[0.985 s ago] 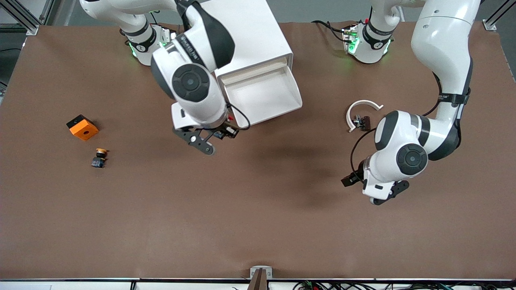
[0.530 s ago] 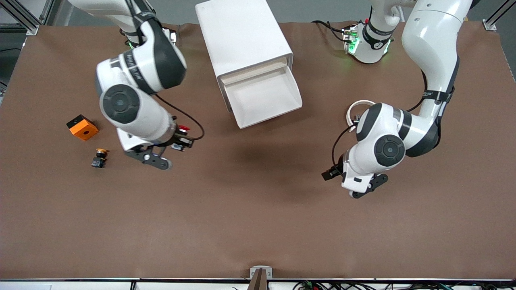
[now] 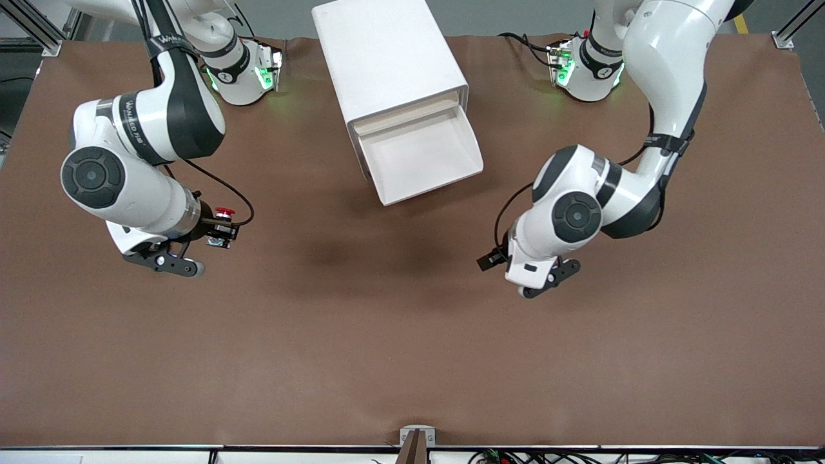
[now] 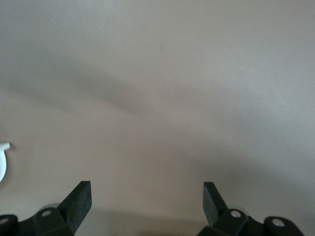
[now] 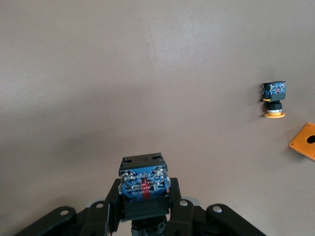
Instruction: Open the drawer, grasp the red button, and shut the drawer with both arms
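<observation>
The right gripper [image 3: 219,233], clamping the red button [image 3: 223,212], has swung away from the open drawer [image 3: 419,154], while the left gripper [image 3: 544,280], fingers apart, is nearing to close it.

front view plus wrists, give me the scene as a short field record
drawer: pulled out of the white cabinet, nothing seen inside
button: red cap, clamped in the right gripper, up over bare table toward the right arm's end
yellow button: on the table beside the orange cube, right wrist view
left gripper: fingers apart, holding nothing, over bare table
</observation>
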### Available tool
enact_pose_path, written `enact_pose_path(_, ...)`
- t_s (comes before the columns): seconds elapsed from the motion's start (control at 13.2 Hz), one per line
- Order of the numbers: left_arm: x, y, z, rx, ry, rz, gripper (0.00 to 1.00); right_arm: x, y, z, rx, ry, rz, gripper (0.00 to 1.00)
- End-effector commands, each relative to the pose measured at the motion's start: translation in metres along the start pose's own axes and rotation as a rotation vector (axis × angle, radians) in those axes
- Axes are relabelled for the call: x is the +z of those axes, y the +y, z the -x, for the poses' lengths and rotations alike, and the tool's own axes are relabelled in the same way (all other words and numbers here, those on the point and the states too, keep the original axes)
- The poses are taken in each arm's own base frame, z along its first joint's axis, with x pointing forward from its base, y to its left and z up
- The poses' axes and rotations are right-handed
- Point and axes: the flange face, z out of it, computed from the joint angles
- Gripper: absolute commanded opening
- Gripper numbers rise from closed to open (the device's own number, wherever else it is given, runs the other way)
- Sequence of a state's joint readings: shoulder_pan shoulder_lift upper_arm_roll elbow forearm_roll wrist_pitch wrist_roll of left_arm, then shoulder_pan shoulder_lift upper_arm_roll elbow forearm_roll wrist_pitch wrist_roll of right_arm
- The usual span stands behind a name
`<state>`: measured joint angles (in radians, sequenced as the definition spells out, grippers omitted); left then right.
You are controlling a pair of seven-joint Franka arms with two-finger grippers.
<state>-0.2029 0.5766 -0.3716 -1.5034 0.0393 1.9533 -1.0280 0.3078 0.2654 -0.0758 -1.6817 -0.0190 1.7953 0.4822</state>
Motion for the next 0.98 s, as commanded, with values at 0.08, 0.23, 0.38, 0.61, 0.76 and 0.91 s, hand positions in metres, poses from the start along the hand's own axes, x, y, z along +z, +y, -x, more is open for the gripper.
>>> enact_pose_path(0.08, -0.005, 0.017, 0.046, 0.003, 0.010, -0.030, 1.00, 0.043, 0.027, 0.014, -0.013, 0.042, -0.002, 0.00)
enact_pose_path(0.23, 0.002, 0.026, 0.065, 0.023, 0.008, -0.041, 1.00, 0.062, 0.039, 0.021, -0.003, 0.064, -0.018, 0.00)
enact_pose_path(0.38, 0.010, 0.034, 0.082, 0.034, 0.009, -0.045, 1.00, 0.074, 0.045, 0.023, 0.003, 0.068, -0.023, 0.00)
enact_pose_path(0.61, 0.034, 0.043, 0.108, 0.056, 0.015, -0.042, 1.00, 0.101, 0.061, 0.024, -0.018, 0.098, -0.024, 0.00)
enact_pose_path(0.76, 0.042, 0.039, 0.119, 0.068, 0.011, -0.063, 1.00, 0.118, 0.079, 0.022, -0.032, 0.119, -0.036, 0.00)
enact_pose_path(0.91, 0.048, 0.040, 0.134, 0.090, 0.005, -0.076, 1.00, 0.135, 0.092, 0.022, -0.027, 0.131, -0.044, 0.00)
